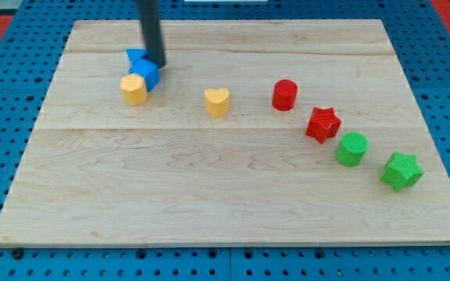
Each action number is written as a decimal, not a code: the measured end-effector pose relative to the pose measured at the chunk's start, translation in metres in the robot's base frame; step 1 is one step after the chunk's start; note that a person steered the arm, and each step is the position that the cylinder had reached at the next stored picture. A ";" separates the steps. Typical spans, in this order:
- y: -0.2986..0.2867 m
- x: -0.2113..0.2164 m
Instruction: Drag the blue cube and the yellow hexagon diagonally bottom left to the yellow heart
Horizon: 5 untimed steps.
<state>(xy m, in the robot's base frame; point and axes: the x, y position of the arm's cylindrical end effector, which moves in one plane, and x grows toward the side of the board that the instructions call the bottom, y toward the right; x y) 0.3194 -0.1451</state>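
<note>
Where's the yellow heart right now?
The yellow heart sits alone in the board's upper middle, between the yellow hexagon on the view's left and the red cylinder on its right, touching neither.

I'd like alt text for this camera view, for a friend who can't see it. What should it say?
A dark rod's tip rests against the top right of a blue cube, which touches a yellow hexagon, near the top left of a wooden board. To their right, apart, sit a yellow heart, red cylinder, red star, green cylinder and green star.
</note>
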 end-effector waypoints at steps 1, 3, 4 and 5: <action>-0.036 0.032; -0.053 0.021; -0.058 0.045; -0.057 0.074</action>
